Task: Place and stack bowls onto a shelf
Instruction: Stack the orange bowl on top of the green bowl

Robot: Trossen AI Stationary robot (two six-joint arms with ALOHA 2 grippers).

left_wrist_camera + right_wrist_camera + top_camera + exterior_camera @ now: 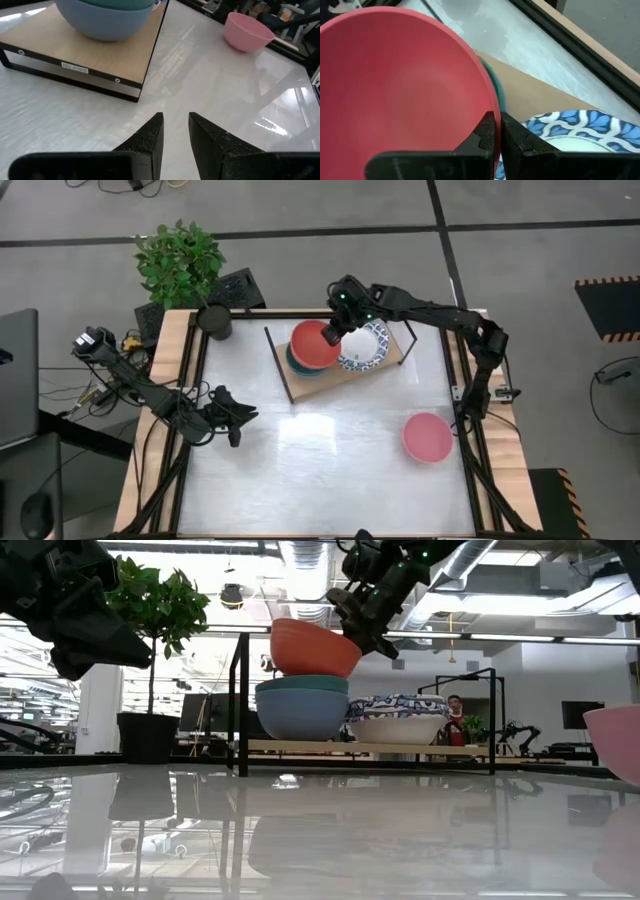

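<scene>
My right gripper (334, 332) is over the shelf (392, 356), shut on the red bowl (314, 343), which hangs just above the stacked green bowl (302, 684) and blue bowl (302, 712). Next to that stack, patterned white bowls (364, 345) sit nested on the board. The pink bowl (427, 437) rests on the table toward the right. My left gripper (240, 418) waits low over the table's left side, nearly shut, touching nothing. My right gripper pinches the red bowl's rim (491, 111) on the side facing the patterned bowls, one finger inside the bowl and one outside. The fingers (362, 615) come down from above, slanting. The bowl is slightly tilted, held just over the green bowl; whether it touches it, I cannot tell.
A plant (183, 265) in a dark pot stands at the far-left corner. Black rails and wooden edges (187, 380) border the table. Bare white tabletop (320, 470) lies at the centre and near side. A person (456, 712) shows far behind the table.
</scene>
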